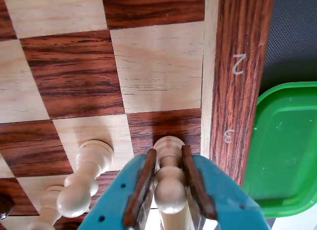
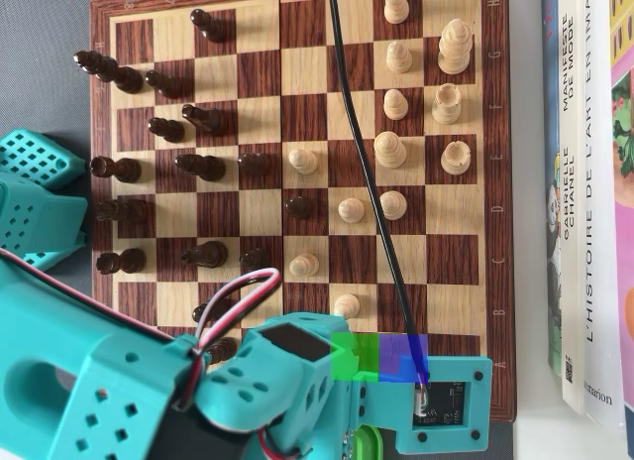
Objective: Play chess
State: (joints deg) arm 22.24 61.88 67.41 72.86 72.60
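Note:
In the wrist view my teal gripper point(image 1: 168, 151) has its brown-padded fingers point(image 1: 141, 185) pressed on either side of a light wooden pawn point(image 1: 170, 190). This pawn stands on a dark square of the wooden chessboard point(image 1: 158, 66), in the column beside the border marked 2 and 3. A second light pawn point(image 1: 81, 188) stands one square to its left. In the overhead view the arm point(image 2: 297, 381) covers the board's bottom edge and hides the held pawn. Dark pieces point(image 2: 198, 168) fill the board's left half and light pieces point(image 2: 391, 148) its right half.
A green plastic container point(image 1: 287, 145) lies just off the board's right border in the wrist view. In the overhead view, books point(image 2: 584, 182) lie along the board's right side and a black cable point(image 2: 362, 153) runs across it. A dark piece point(image 1: 4, 205) shows at the left edge.

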